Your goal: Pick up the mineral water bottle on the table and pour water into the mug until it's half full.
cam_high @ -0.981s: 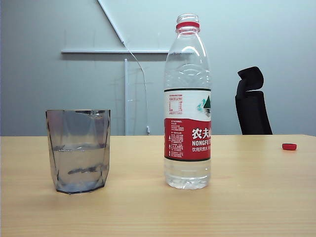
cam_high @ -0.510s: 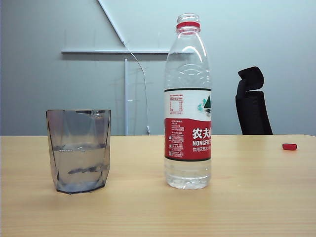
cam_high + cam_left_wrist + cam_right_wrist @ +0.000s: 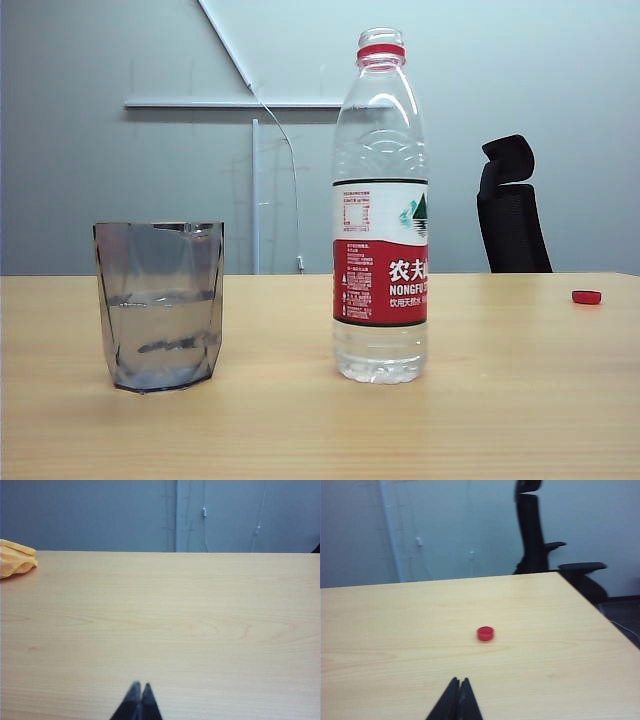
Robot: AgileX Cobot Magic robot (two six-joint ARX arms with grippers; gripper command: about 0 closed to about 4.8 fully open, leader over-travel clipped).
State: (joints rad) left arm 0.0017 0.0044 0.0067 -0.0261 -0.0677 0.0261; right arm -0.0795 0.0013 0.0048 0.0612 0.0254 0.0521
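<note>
The uncapped mineral water bottle (image 3: 380, 210) stands upright mid-table (image 3: 500, 420), water low in its base. The smoky faceted mug (image 3: 159, 305), about half full, stands nearby toward the left edge.

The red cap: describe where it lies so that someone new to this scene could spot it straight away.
Start at the wood-grain table and find the tall bottle standing near its middle. Look past the bottle toward the table's far right edge, below the black chair. There lies the cap, alone, a small flat red disc, the only loose red thing.
</note>
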